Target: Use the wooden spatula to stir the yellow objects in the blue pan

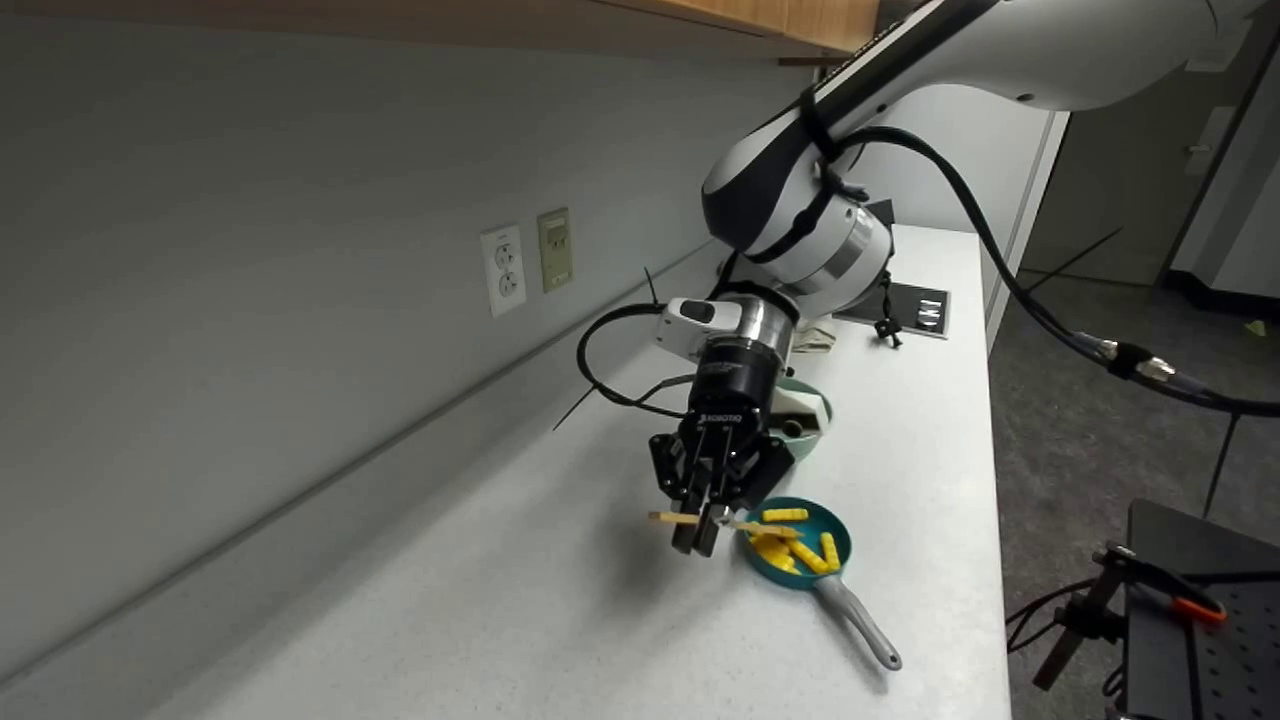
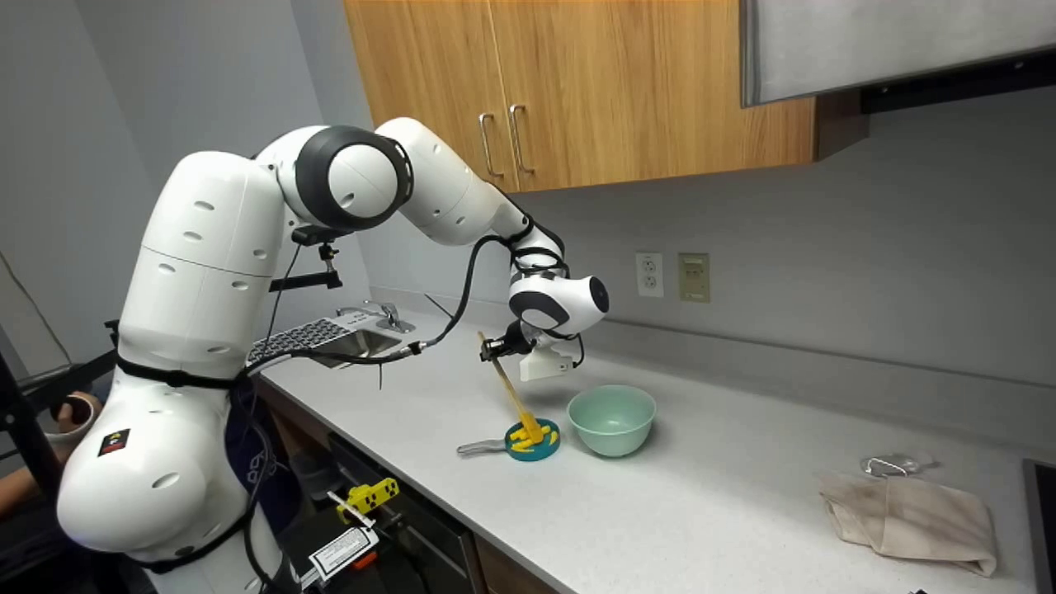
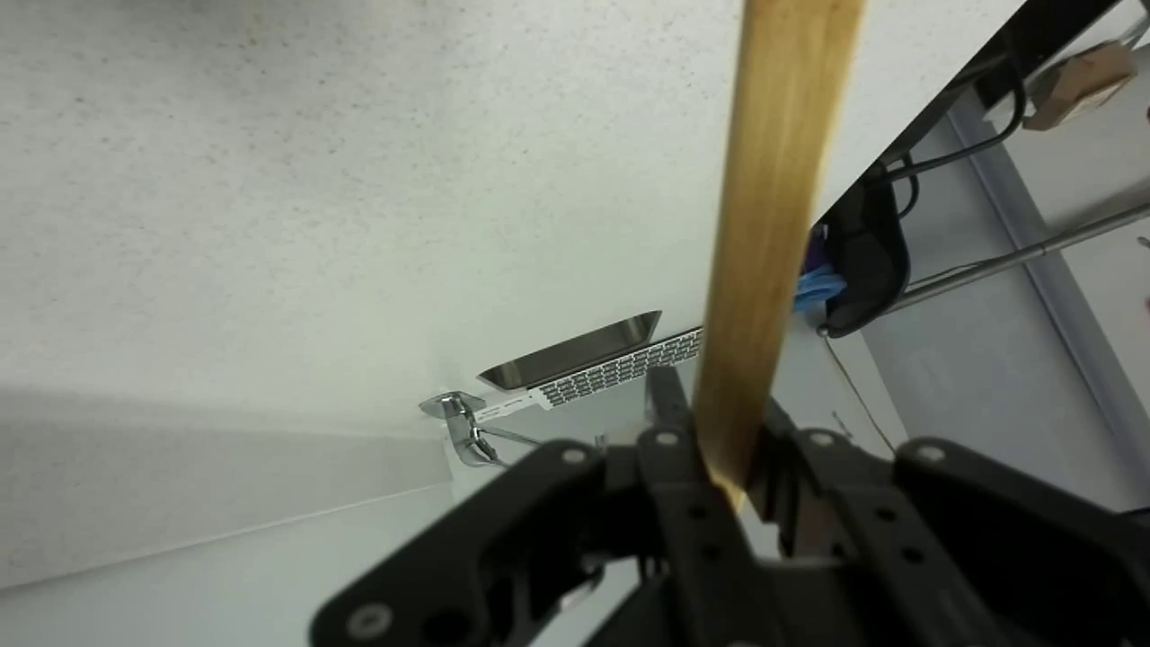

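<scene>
Wooden spatula (image 3: 770,225), shiny metal faucet (image 3: 461,426)

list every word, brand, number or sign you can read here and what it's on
"ROBOTIQ": on the black gripper, in an exterior view.
White tag near the yellow power strip: lines of print, too small to read.
Black-and-red label on the robot arm: too small to read.
Pale marks on the dark panel: too blurred to read.
No numbers readable.
</scene>
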Tool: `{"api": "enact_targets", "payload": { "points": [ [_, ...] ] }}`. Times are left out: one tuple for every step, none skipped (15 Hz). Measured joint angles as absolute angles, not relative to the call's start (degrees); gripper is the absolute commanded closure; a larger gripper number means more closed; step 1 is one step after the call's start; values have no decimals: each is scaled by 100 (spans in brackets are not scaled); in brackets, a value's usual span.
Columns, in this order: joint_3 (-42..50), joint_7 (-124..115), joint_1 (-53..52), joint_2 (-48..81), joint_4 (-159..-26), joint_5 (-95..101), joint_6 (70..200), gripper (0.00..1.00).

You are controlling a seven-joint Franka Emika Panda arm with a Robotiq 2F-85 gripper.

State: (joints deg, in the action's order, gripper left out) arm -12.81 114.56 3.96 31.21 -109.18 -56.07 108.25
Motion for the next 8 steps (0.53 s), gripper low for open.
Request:
{"api": "enact_targets", "payload": {
  "points": [
    [-1264, 11457, 377, 3121, -10908, -5624, 10825, 96],
    [-1235, 11456, 353, 3121, -10901, -5637, 10828, 96],
    [-1200, 11457, 329, 3121, -10898, -5640, 10843, 96],
    [-1158, 11456, 304, 3121, -10898, -5640, 10860, 96],
    [-1108, 11456, 276, 3121, -10899, -5640, 10894, 96],
    [-1054, 11456, 248, 3122, -10901, -5640, 10958, 96],
    [-1003, 11456, 223, 3125, -10910, -5640, 11049, 96],
    [-963, 11456, 205, 3131, -10920, -5640, 11125, 96]
  ]
}}
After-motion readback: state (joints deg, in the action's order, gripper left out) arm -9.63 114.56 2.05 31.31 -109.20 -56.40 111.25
